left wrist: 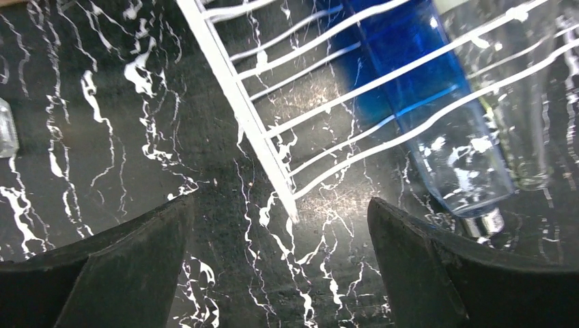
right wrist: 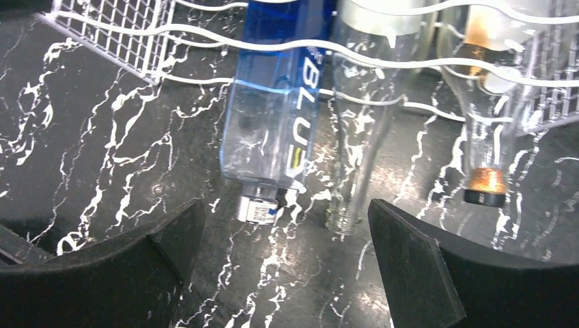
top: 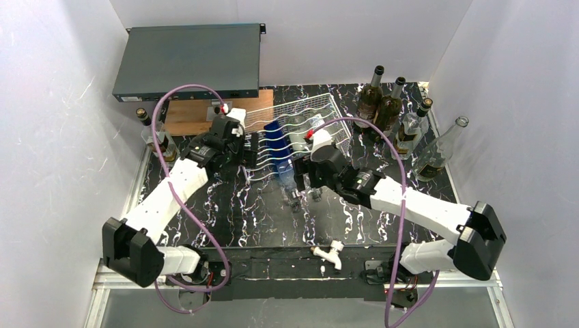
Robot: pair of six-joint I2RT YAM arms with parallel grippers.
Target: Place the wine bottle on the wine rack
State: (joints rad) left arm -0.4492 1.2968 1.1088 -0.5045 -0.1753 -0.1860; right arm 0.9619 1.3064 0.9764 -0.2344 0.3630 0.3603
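Right wrist shows a blue bottle (right wrist: 273, 102) lying in the wine rack (right wrist: 109, 27); left gripper (left wrist: 280, 203) and right gripper (right wrist: 285, 205) jaws spread wide, empty.

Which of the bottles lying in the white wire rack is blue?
The blue bottle, marked BLU, leftmost in the wine rack, on the left arm's side. The clear bottle beside it and the copper-capped bottle are not blue.

The left arm (top: 167, 195) and right arm (top: 423, 205) are wearing white shells between chunky black joints, each trailing a looping purple cable (top: 193, 85). The left claw (left wrist: 280, 219) and right claw (right wrist: 287, 219) are showing broad, matte black fingers (left wrist: 116, 266) tapering to blunt wedge tips.
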